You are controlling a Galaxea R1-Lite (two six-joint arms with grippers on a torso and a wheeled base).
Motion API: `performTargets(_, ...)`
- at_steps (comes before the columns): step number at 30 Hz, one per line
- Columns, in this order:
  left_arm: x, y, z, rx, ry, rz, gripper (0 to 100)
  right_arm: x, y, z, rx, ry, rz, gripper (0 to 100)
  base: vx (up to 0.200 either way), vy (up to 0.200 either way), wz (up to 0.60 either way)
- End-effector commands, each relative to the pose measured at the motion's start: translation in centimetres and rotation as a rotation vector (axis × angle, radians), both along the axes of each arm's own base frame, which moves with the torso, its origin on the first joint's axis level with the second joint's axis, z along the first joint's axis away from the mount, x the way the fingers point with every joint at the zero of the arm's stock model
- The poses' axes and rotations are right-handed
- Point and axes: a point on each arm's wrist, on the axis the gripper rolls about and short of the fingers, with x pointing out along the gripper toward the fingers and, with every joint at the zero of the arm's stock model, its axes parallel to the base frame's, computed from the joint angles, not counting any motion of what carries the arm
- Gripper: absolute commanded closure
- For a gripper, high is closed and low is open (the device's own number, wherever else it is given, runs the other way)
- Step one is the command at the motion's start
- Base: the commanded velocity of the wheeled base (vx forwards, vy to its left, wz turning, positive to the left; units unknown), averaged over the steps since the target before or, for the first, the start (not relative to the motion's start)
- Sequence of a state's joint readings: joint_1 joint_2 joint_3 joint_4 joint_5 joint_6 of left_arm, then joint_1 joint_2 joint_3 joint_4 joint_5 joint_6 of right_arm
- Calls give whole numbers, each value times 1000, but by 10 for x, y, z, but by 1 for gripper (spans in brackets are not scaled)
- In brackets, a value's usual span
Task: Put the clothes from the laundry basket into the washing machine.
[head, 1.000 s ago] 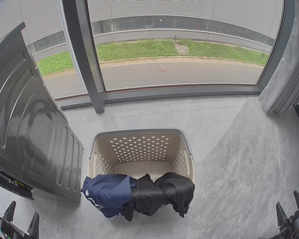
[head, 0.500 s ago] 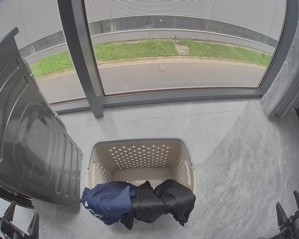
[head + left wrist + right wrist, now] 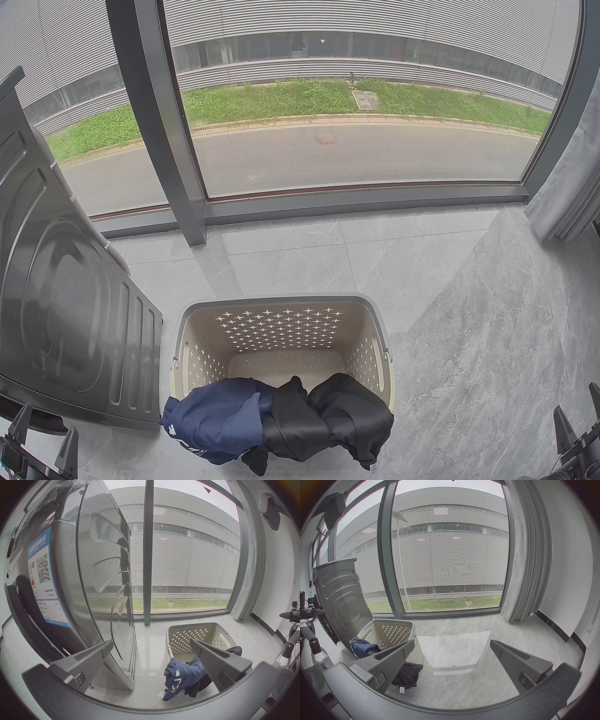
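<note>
Navy shirt (image 3: 215, 417) and black garment (image 3: 328, 417) draped over the near rim of the basket (image 3: 275, 303), beside the washer door (image 3: 69, 312). My left gripper (image 3: 47, 420) and right gripper (image 3: 576, 400) hang open, empty — pulling one garment may drag the other onto the floor (image 3: 437, 281).

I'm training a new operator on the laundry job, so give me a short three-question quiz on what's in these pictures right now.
1. True or false: the left hand and the right hand are both open and hold nothing.
2. Where do the blue garment and the black garment lie?
A) draped over the near rim of the basket
B) flat on the floor by the window
C) inside the washing machine
3. Which garment is nearer the open washing machine door?
Key: 1 true; 2 A; 3 the blue garment.
</note>
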State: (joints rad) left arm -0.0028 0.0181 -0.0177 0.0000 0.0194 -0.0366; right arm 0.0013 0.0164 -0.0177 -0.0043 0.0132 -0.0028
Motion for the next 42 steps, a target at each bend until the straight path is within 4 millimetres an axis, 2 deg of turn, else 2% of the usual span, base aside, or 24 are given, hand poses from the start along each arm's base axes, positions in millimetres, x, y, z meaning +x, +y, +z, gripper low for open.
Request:
performTargets(1, 0, 0, -5, 0, 3, 0, 0, 0, 0, -5, 0, 2, 1, 0, 200, 0, 0)
performTargets(5, 0, 0, -5, 0, 3, 0, 0, 0, 0, -5, 0, 1, 1, 0, 200, 0, 0)
performTargets(11, 0, 0, -5, 0, 3, 0, 0, 0, 0, -5, 0, 1, 1, 0, 0, 0, 0)
performTargets(17, 0, 0, -5, 1, 3, 0, 0, 0, 0, -5, 0, 1, 1, 0, 200, 0, 0)
performTargets(26, 0, 0, -5, 1, 3, 0, 0, 0, 0, -5, 0, 1, 1, 0, 0, 0, 0)
performTargets(32, 0, 0, -5, 1, 3, 0, 0, 0, 0, -5, 0, 1, 1, 0, 200, 0, 0)
performTargets(42, 0, 0, -5, 1, 3, 0, 0, 0, 0, -5, 0, 1, 1, 0, 20, 0, 0)
